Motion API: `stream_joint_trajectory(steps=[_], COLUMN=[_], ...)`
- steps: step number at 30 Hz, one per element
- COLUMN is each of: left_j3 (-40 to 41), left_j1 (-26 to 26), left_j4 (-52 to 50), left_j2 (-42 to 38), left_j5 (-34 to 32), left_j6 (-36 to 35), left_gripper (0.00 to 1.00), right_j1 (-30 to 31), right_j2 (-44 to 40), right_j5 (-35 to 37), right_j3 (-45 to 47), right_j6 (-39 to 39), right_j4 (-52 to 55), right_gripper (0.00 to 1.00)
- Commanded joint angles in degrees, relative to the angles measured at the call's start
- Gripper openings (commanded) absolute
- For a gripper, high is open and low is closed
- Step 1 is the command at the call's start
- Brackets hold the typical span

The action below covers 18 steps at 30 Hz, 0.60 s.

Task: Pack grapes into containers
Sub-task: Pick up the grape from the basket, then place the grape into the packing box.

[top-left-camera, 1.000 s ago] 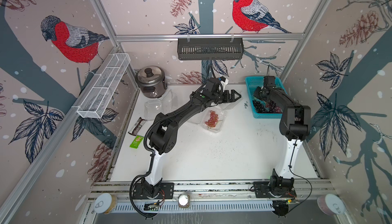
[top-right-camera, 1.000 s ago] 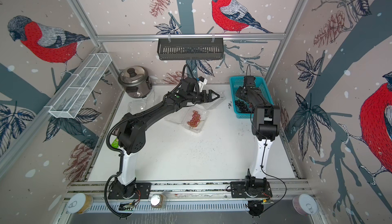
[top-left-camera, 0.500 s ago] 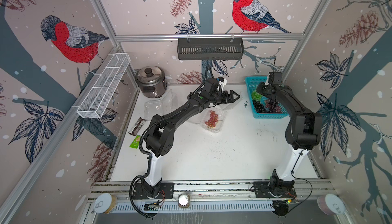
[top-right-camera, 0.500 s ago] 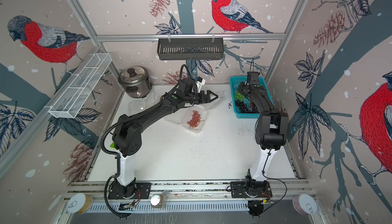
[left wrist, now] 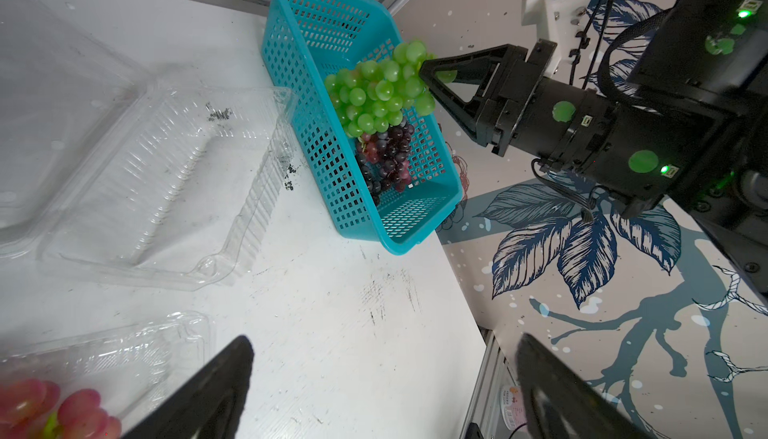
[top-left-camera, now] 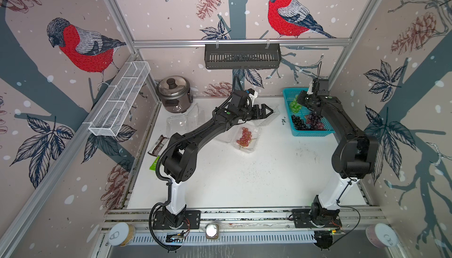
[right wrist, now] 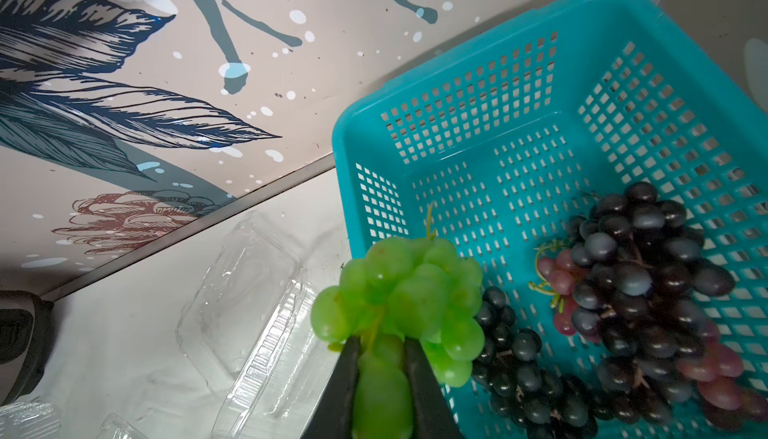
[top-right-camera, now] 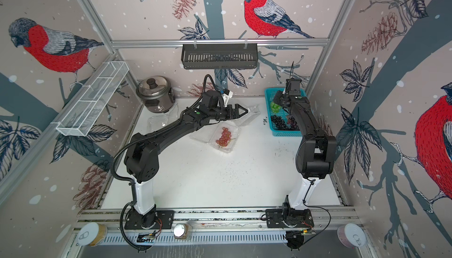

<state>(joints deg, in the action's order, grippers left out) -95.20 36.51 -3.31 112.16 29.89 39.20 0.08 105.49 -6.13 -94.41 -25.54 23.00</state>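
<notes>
1. The green bunch [right wrist: 399, 291] hangs from the right gripper [right wrist: 380, 349]. Its fingers [right wrist: 351, 358] are clenched on one end of the bunch.
2. The bunch is lifted off the floor of the basket [right wrist: 345, 133]. In both top views it is over the basket side that faces the containers [top-left-camera: 294, 105] [top-right-camera: 276, 106].
3. Below it in the basket lie dark grapes [right wrist: 636, 274] with a few red grapes [right wrist: 561, 279] among them. They are piled toward the end nearer the robot.
4. The basket [top-left-camera: 310, 134] sits on the table [top-left-camera: 244, 183] at its far right corner, against the walls.
5. Near the basket, an empty container [left wrist: 166, 191] lies open on the table.
6. The left gripper [left wrist: 386, 374] hovers over that container, fingers [left wrist: 220, 387] spread wide and grasping nothing.
7. Toward the robot from there, a second container [top-left-camera: 256, 132] stands open with a red bunch [top-left-camera: 244, 135] inside.
8. A third container [top-left-camera: 177, 124], open and empty, lies at the far left, just beside the rice cooker [top-left-camera: 174, 93].
</notes>
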Motion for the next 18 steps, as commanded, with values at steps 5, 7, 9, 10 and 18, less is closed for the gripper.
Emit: stream_joint_trajectory(steps=[5,7,9,10,18], left_j3=[3.08,4.2,5.67,6.34,14.64], left_j1=[-2.09,-2.66,-3.23,-3.5,-6.17], left_j4=[3.44,3.77,4.19,4.35,6.55], left_j2=[-2.58,-3.53,-4.76,-5.28,-10.88], left_j5=[1.23,1.4,1.64,1.71,1.7], left_j6=[1.57,1.84,2.02,2.1,3.66], left_gripper=[0.97,0.97,0.97,0.97,0.97], right_j1=[2.65,3.79,5.17,5.9,15.61], right_j2=[-3.08,-3.87,-4.89,-5.38,-10.17], right_j5=[0.41,0.85,1.21,1.28,4.75], right_j3=[-1.47,-1.73,-1.82,-1.83,-0.83], right_j6=[0.92,1.09,1.26,1.27,1.85], right_j4=[0.98,1.33,1.75,2.0,3.81], right_gripper=[0.19,0.19,0.19,0.19,0.18])
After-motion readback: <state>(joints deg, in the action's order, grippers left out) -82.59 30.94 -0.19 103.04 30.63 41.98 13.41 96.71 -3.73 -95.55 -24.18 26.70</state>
